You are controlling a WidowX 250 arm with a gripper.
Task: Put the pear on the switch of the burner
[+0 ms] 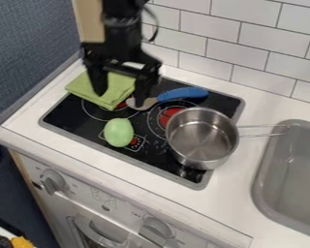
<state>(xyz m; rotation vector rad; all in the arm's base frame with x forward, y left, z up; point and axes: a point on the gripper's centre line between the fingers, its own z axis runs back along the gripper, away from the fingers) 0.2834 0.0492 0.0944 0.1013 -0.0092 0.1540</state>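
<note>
Currently, one black claw is hanging on the far-left side of the saucepan, above the back of the hob; its two fingers are standing spread apart.

Item: pear, pale green, lying left of the saucepan, near the hob's front edge and touching the printed control area, whose marks are showing beside it.

Item: saucepan, metal, standing upright on the hob, its wire handle pointing rightward and reaching over the sink's rim.

Item: cloth, green, folded, lying far left of the saucepan, over the hob's back corner.

Item: blue-handled utensil, lying just behind the saucepan, its head pointing toward the cloth.

Surface: hob, black with a grey border, spreading beneath the saucepan; a burner is showing red just left of the pan. White tabletop is framing the hob. Grey sink, sitting to the saucepan's right.

Room: white tiled wall, rising behind the saucepan; pale wooden strip and blue-grey wall, standing beyond it to the left. White appliance front, facing out below the saucepan, bearing a left knob and a right knob.
</note>
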